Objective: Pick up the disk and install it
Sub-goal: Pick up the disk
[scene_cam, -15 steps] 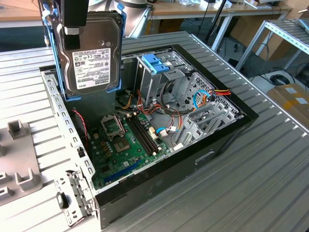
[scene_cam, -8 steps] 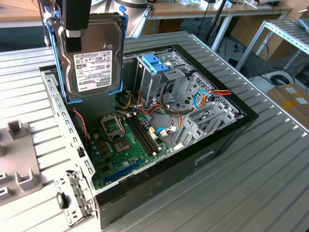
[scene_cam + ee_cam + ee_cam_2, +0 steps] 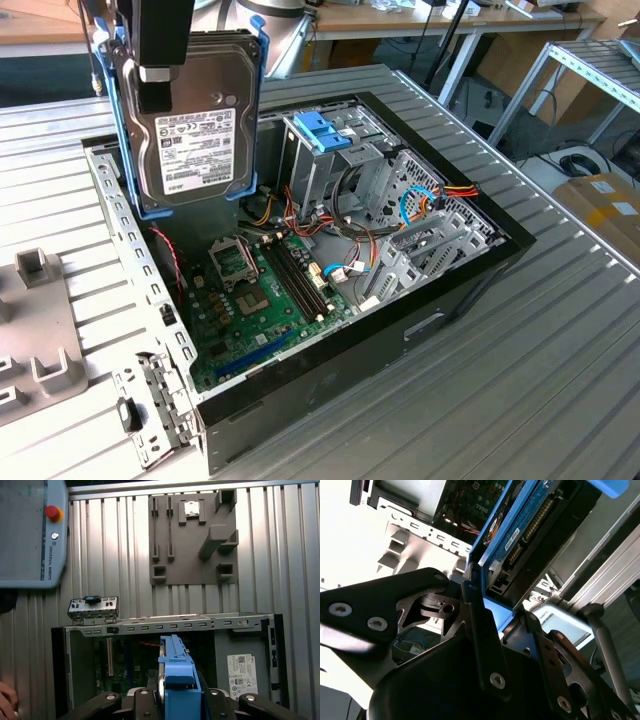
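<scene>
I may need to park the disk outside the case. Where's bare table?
The tool holds the disk. Bare ribbed table lies on the exterior view's right of the open case and along its near side. The exterior view's left is taken by the grey fixture plate. Inside the case, cables and the drive cage crowd things.

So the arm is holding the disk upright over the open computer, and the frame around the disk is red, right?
Not quite: the frame is blue, not red, as the exterior view shows. The rest holds: the end effector grips the disk upright over the open computer.
</scene>
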`<move>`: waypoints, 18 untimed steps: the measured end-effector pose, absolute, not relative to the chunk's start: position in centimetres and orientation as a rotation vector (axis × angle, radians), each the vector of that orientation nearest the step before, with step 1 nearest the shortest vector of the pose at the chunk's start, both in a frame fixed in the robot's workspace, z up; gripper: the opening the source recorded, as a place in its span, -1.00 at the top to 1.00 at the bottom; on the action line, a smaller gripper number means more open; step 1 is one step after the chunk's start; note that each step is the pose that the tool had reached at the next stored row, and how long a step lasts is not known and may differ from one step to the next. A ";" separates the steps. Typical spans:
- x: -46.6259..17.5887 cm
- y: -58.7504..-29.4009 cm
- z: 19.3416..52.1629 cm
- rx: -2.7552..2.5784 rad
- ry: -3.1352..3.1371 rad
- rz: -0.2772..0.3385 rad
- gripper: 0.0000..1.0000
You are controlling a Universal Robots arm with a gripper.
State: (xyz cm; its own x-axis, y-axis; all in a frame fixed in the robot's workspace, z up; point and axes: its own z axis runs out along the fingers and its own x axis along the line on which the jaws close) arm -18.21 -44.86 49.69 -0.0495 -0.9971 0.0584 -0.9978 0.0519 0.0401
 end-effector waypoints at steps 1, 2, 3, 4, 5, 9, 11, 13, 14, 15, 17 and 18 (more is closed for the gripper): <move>-18.2 -44.9 49.7 2.116 -2.226 0.017 0.26; -18.2 -45.0 49.7 2.116 -2.226 0.017 0.26; -18.2 -45.1 49.7 2.116 -2.226 0.017 0.26; -18.2 -45.3 49.7 2.116 -2.226 0.017 0.26; -18.2 -45.5 49.7 2.116 -2.226 0.017 0.26; -18.2 -46.2 49.7 2.121 -2.232 0.005 0.26; -18.2 -46.5 49.7 2.128 -2.238 -0.010 0.26; -18.2 -46.9 49.7 2.132 -2.242 -0.018 0.26; -18.2 -47.0 49.7 2.132 -2.242 -0.019 0.26; -18.2 -47.2 49.7 2.132 -2.242 -0.019 0.26; -18.2 -47.3 49.7 2.132 -2.242 -0.019 0.26; -18.2 -47.4 49.7 2.132 -2.242 -0.019 0.26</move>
